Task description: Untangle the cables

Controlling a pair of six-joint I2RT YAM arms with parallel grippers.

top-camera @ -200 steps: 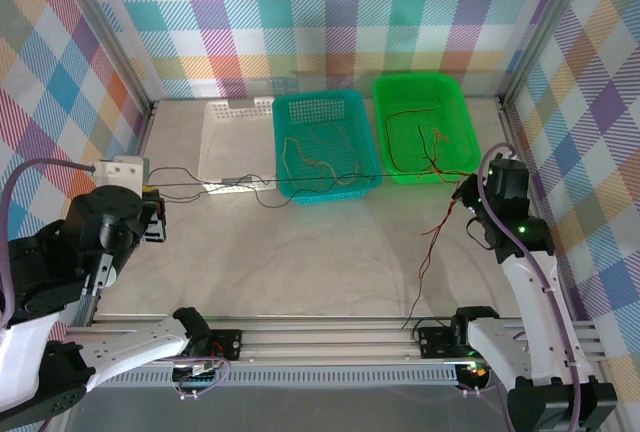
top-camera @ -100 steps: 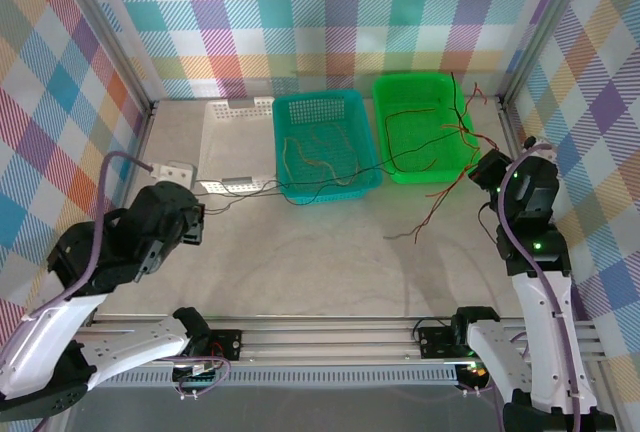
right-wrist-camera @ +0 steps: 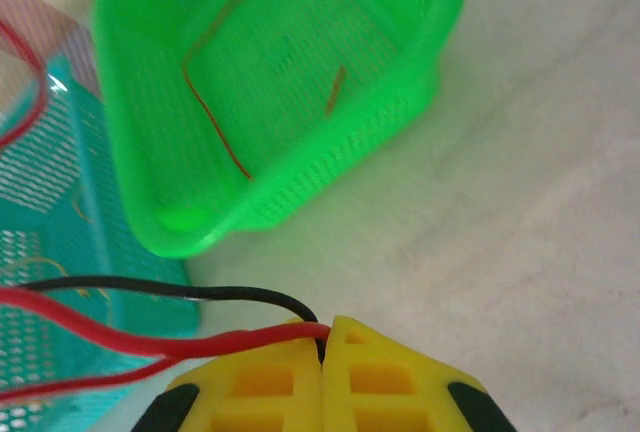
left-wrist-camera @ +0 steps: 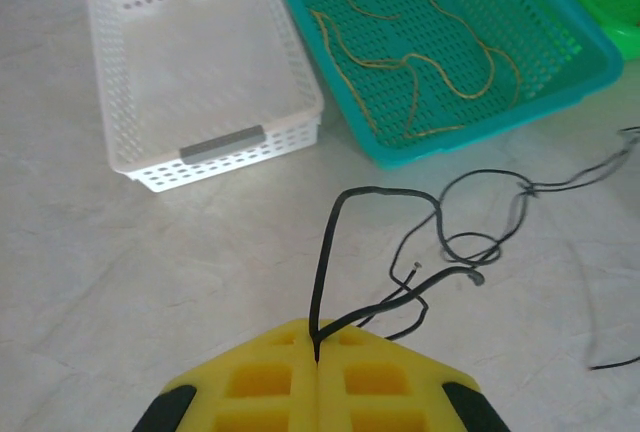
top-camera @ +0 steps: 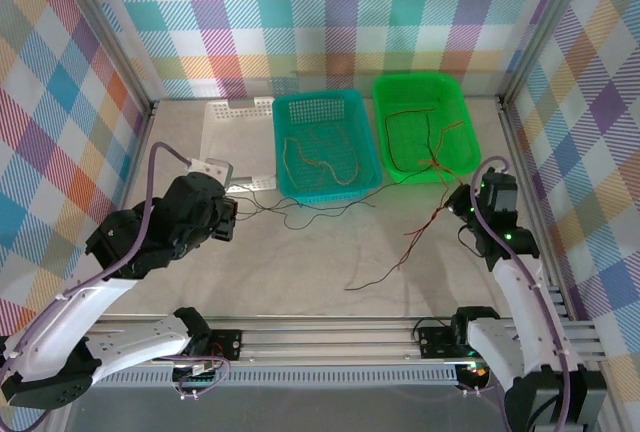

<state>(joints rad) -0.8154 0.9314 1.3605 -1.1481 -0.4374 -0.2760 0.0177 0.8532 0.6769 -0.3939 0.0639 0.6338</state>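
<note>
Left pincer (left-wrist-camera: 318, 340): yellow fingers pressed tight together, clamped on the black cable (left-wrist-camera: 322, 262) right at the seam.

Black cable: rises out of that grip and bends over. It then lies in a messy knot of loops on the tabletop (top-camera: 300, 262), in front of the teal basket (left-wrist-camera: 480, 127).

Right pincer (right-wrist-camera: 322, 332): fingers closed to a thin slit, pinching the red cable (right-wrist-camera: 230, 342). A black strand (right-wrist-camera: 150, 287) runs into the same seam – can't tell if it's the same cable the left side has.

Loose ends: in the top view, thin red and brownish strands (top-camera: 400, 257) trail from the right pincer down across the bare tabletop towards the near edge.

Teal basket: middle of the three, with a yellowish-orange cable (left-wrist-camera: 405, 62) squiggled on its floor.

Green basket (right-wrist-camera: 300, 187): the rightmost one, just beyond the right pincer. A thin reddish-brown cable (right-wrist-camera: 215, 122) lies inside it.

White basket (left-wrist-camera: 150, 167): leftmost, sitting right against the teal one.

Arms: the left one sits in front of the white basket and the right one near the green basket's front corner – well apart, with the tangle between them.
</note>
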